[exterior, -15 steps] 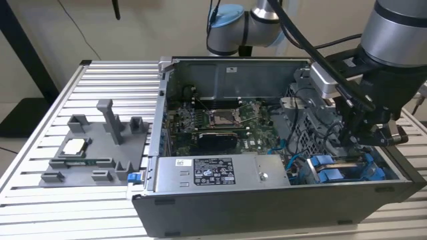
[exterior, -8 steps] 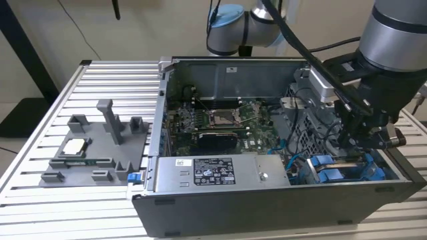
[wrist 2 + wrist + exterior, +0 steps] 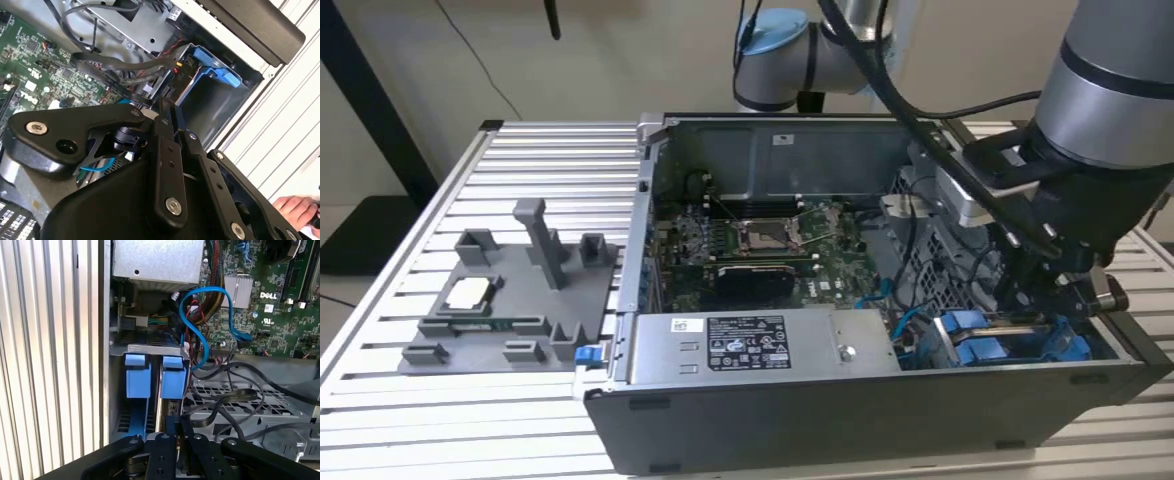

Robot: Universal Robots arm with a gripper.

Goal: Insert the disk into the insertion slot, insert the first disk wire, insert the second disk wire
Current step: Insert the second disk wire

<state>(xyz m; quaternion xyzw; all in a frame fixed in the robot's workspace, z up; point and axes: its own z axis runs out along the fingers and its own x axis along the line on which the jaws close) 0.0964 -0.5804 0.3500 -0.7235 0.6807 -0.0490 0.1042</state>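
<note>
The disk (image 3: 173, 382), a drive in a bright blue carrier, sits down in the insertion slot (image 3: 145, 351), a grey metal bay at the front corner of the open computer case. A second blue carrier (image 3: 137, 377) stands beside it. In the exterior view the blue carriers (image 3: 987, 345) lie low at the case's right. My gripper (image 3: 177, 432) hangs inside the case right over the disk's end. Its fingers (image 3: 167, 165) are drawn together, with the gripper (image 3: 163, 104) tip among black disk wires (image 3: 125, 67). I cannot tell if a wire is pinched.
A grey power-supply box (image 3: 747, 345) fills the case front, with the motherboard (image 3: 761, 240) behind it. A blue data cable (image 3: 200, 315) loops beside the bay. A grey fixture tray (image 3: 507, 300) lies on the slatted table (image 3: 520, 160). A person's hand (image 3: 295, 207) rests outside the case.
</note>
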